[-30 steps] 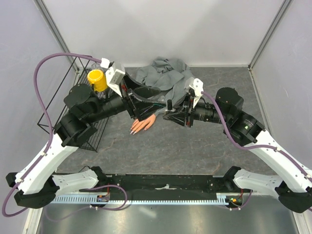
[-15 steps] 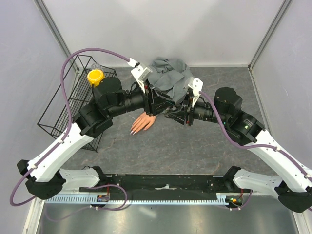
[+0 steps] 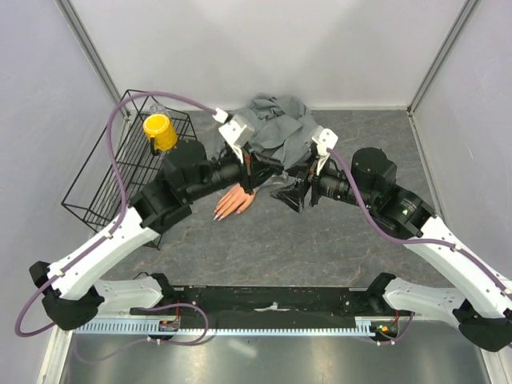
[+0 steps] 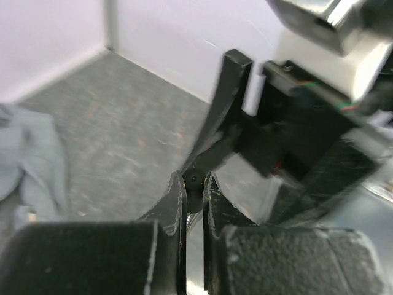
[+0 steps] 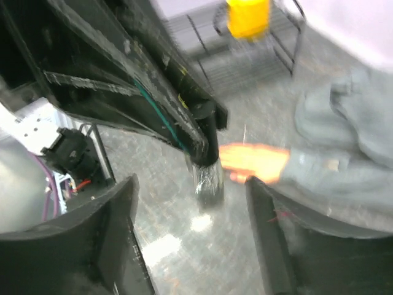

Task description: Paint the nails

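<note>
Two changes: left gripper (image 4: 194, 182) now clamps the small dark bottle (image 5: 207, 177) at frame centre; right gripper (image 5: 190, 190) stands released. I judge handover complete, nails (image 3: 218, 215) awaiting polish.

You've a peach plastic mannequin hand (image 3: 236, 202); grey cloth sleeve (image 3: 276, 128); yellow round cup (image 3: 159, 132); black wire basket (image 3: 108, 172); mottled dark-grey tabletop (image 3: 320, 240), pale veining.

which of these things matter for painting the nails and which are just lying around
For the job: mannequin hand in its grey sleeve; its nails; small black-topped bottle, blurred, pinched in the shut left tool; open right tool.
Lying about, apparently: wire basket; yellow-topped container in it.
</note>
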`<act>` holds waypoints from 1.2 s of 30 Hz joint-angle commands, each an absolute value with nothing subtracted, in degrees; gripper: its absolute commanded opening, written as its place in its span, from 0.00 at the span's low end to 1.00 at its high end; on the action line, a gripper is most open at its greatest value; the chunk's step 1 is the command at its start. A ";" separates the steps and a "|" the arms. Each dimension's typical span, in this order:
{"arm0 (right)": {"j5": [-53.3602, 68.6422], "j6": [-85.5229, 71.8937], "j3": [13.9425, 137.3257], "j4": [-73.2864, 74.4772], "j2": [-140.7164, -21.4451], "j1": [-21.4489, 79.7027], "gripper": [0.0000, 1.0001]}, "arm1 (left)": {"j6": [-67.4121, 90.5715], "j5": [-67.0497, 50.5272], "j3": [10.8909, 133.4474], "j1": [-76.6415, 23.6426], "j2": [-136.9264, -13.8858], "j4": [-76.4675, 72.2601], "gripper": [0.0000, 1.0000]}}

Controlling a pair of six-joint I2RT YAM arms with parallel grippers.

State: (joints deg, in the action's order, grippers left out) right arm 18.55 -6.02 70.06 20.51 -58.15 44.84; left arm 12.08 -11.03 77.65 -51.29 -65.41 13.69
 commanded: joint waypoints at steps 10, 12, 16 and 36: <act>-21.95 -27.85 47.65 31.90 -34.64 44.91 0.94 | 8.08 7.03 44.31 -53.08 -74.24 -36.44 0.02; -24.51 -29.44 46.67 32.25 -31.22 45.00 0.94 | 8.61 9.75 41.23 -53.96 -77.68 -44.54 0.02; -25.05 -29.97 45.53 32.61 -27.78 44.83 0.94 | 7.56 11.86 38.33 -55.46 -87.50 -57.37 0.02; -25.75 -31.64 44.30 36.65 -22.33 44.91 0.94 | 12.83 21.00 51.32 -63.45 -113.55 -62.67 0.02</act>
State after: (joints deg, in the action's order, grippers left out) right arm -24.43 -30.85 44.42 35.51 -23.24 44.82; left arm 10.57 17.19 48.07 -61.87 -110.34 -58.02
